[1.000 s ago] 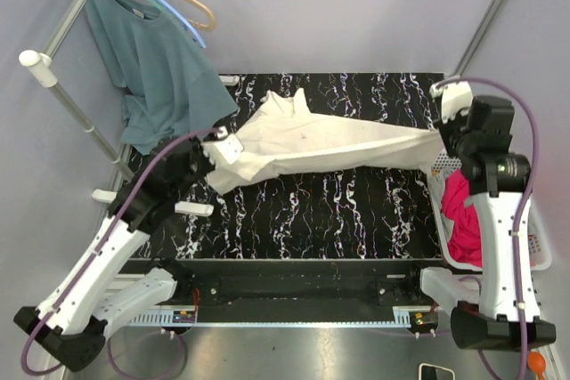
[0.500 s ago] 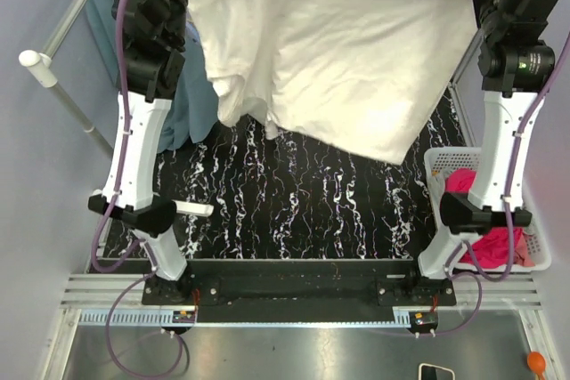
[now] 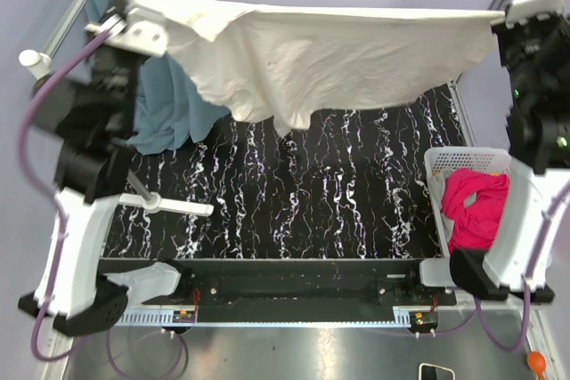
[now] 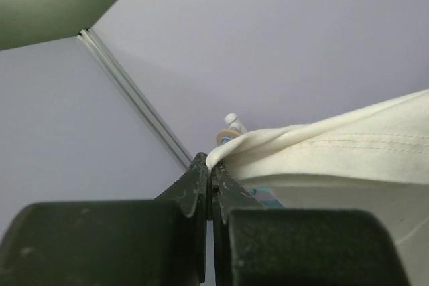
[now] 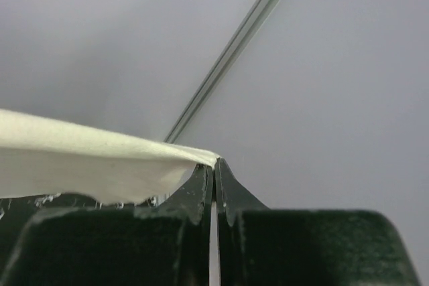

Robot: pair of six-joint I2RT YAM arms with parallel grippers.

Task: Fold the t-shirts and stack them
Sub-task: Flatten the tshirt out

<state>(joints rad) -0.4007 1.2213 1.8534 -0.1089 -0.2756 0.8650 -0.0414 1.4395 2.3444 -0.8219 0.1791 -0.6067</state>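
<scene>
- The left gripper [image 4: 212, 169] has its jaws pressed together on one corner of the cream t-shirt [image 3: 338, 60]. In the left wrist view a stitched hem runs off to the right from the tips.
- The right gripper [image 5: 215, 165] is clamped just as tight on the opposite corner of the same cloth, which narrows to a point right at its tips.
- Both arms are raised high, the left over the far left corner of the table [image 3: 338, 211] and the right over its far right corner.
- The cream shirt is stretched between them, its top edge taut and almost level along the table's far edge.
- Below that edge the cloth hangs as a loose sheet over the far part of the black marbled top. Its lower edge is uneven and dips lowest left of the middle.
- The pink t-shirt [image 3: 472, 211] lies crumpled in a white basket [image 3: 445, 159] at the table's right edge, well apart from the cream one.
- A teal shirt [image 3: 169, 109] hangs from a metal rack [image 3: 67, 28] beside the far left corner, behind the left arm.
</scene>
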